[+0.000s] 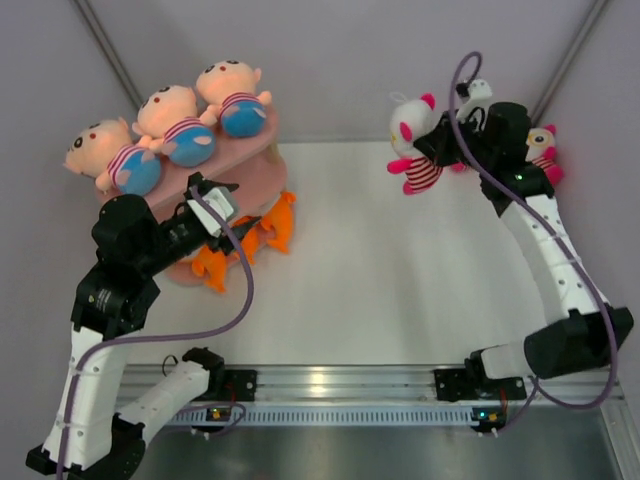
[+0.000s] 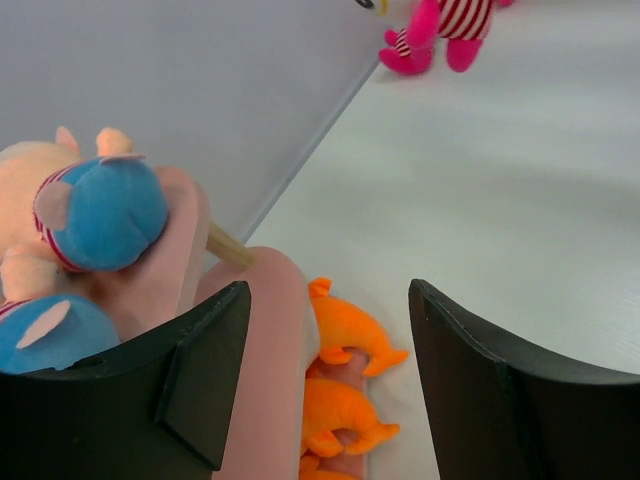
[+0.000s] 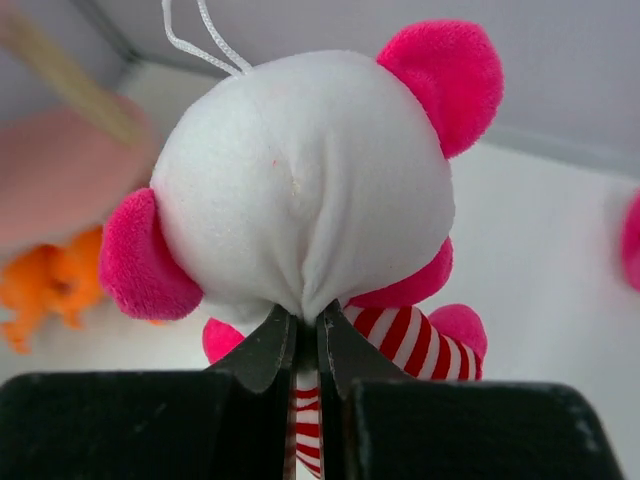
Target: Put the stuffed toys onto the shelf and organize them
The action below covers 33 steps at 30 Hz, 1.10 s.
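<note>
Three boy stuffed toys (image 1: 170,122) in striped shirts and blue pants lie in a row on the top board of the pink shelf (image 1: 262,180). My left gripper (image 1: 218,200) hovers open just in front of the shelf; the left wrist view shows its jaws wide apart (image 2: 330,380) over a lower board (image 2: 270,340), with blue pants (image 2: 105,210) at the left. My right gripper (image 3: 305,335) is shut on the neck of a white, pink-eared doll (image 3: 300,180), which stands at the back right (image 1: 415,140). Another pink-eared doll (image 1: 545,150) sits behind the right arm.
Orange plush animals (image 1: 255,240) sit on the shelf's bottom tier, also seen in the left wrist view (image 2: 355,335). Grey walls close the back and both sides. A white tabletop (image 1: 380,280) spreads between the shelf and the right arm.
</note>
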{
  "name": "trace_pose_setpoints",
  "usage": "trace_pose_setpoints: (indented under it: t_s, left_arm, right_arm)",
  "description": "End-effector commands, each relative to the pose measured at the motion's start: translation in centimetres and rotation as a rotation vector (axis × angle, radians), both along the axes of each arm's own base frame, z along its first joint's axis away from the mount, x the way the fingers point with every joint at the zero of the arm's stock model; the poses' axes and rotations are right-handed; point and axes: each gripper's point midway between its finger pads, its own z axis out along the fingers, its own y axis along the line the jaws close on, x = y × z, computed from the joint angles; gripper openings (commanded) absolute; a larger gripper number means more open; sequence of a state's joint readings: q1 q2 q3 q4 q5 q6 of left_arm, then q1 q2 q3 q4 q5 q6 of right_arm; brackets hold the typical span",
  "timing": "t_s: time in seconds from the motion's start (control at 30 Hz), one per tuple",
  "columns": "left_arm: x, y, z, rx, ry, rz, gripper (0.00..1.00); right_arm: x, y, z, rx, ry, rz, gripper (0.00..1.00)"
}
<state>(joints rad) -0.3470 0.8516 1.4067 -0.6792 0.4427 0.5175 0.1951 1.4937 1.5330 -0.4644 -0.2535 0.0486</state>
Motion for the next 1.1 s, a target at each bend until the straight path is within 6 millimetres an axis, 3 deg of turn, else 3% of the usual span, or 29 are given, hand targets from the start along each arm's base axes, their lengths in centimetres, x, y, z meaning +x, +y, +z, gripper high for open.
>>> trace_pose_setpoints:
  t_s: [0.0,0.03,0.07,0.1,0.13,0.2,0.27,0.3,0.37,0.43,0.53,0.67,0.73,0.87,1.0,1.07]
  left_arm:
    - [-1.6,-1.5,-0.3,-0.015,0.012,-0.119,0.7]
    - [-1.4,-1.4,-0.8,-0.003,0.015,-0.114,0.72]
    - [-1.1,-1.3,-0.9,0.022,-0.007,-0.11,0.73]
    - [-0.7,-1.0,-1.4,0.038,-0.007,-0.091,0.74]
    - [-0.5,-0.9,-1.5,0.051,-0.015,-0.085,0.75]
    - [0.0,-0.7,-1.8,0.085,-0.038,-0.078,0.78]
    - [0.2,-0.6,-1.8,0.123,-0.073,-0.082,0.79]
    - [0.4,-0.7,-2.0,0.139,-0.082,-0.086,0.8]
    - [0.3,-1.0,-1.9,0.177,-0.126,-0.119,0.84]
    - [-0.2,-1.5,-1.7,0.212,-0.182,-0.179,0.85]
    - [-0.6,-2.5,-1.8,0.232,-0.218,-0.25,0.87]
    - [-0.6,-4.0,-2.9,0.234,-0.19,-0.327,0.87]
    - [-0.6,-4.8,-3.4,0.232,-0.174,-0.362,0.86]
    - [-0.2,-5.8,-3.1,0.25,-0.194,-0.392,0.86]
    - [2.6,-5.0,-1.7,0.311,-0.25,-0.282,0.85]
    - [2.3,-5.2,-0.9,0.306,-0.277,-0.302,0.85]
  right_arm:
    - [-6.5,6.7,10.2,0.468,-0.131,0.338,0.0]
    - [-7.7,7.5,9.8,0.55,-0.105,0.388,0.0]
    - [-9.7,8.3,12.0,0.717,-0.047,0.424,0.0]
    - [-11.6,8.9,15.5,0.779,-0.177,0.552,0.0]
    - [-12.3,9.3,15.3,0.838,-0.143,0.576,0.0]
    - [-14.5,10.5,17.4,0.949,-0.13,0.663,0.0]
    - [-15.8,11.4,18.4,1.033,-0.09,0.722,0.0]
    - [-17.7,12.1,19.8,1.072,-0.151,0.81,0.0]
    - [-18.9,13.3,20.3,1.176,-0.053,0.893,0.0]
    - [-20.5,13.0,21.7,1.264,-0.05,0.982,0.0]
    - [-20.2,13.9,21.4,1.339,0.002,1.006,0.0]
    - [-19.3,16.1,20.6,1.313,0.043,0.941,0.0]
    - [-19.6,16.9,21.2,1.312,0.023,0.943,0.0]
    - [-21.0,17.7,22.3,1.351,0.046,1.005,0.0]
    - [-22.0,17.6,23.0,1.379,0.072,1.056,0.0]
    - [-22.2,17.6,22.9,1.369,0.073,1.055,0.0]
